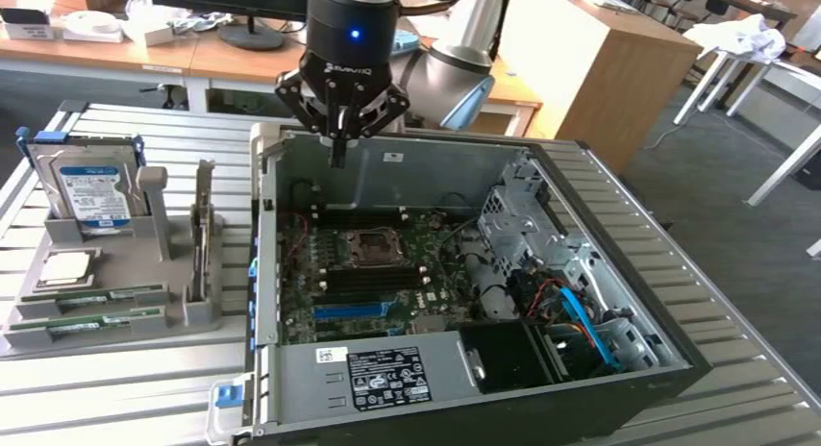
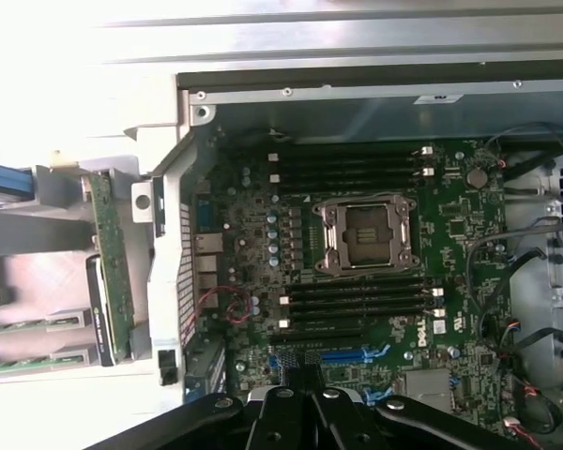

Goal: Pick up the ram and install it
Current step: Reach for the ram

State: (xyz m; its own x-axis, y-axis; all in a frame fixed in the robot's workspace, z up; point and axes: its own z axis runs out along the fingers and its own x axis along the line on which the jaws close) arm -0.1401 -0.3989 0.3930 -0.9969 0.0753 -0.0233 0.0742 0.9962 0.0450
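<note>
Two ram sticks, long thin green boards, lie flat in slots at the front of the grey holder: one just behind the other. My gripper hangs shut and holds nothing, fingers pointing down over the inside of the open computer case, well to the exterior view's right of the sticks. Below it lies the motherboard with black memory slots on both sides of the open processor socket.
The grey holder also carries an upright hard drive, a square silver processor chip and an upright expansion card. Drive cage, cables and power supply crowd the case's right and front.
</note>
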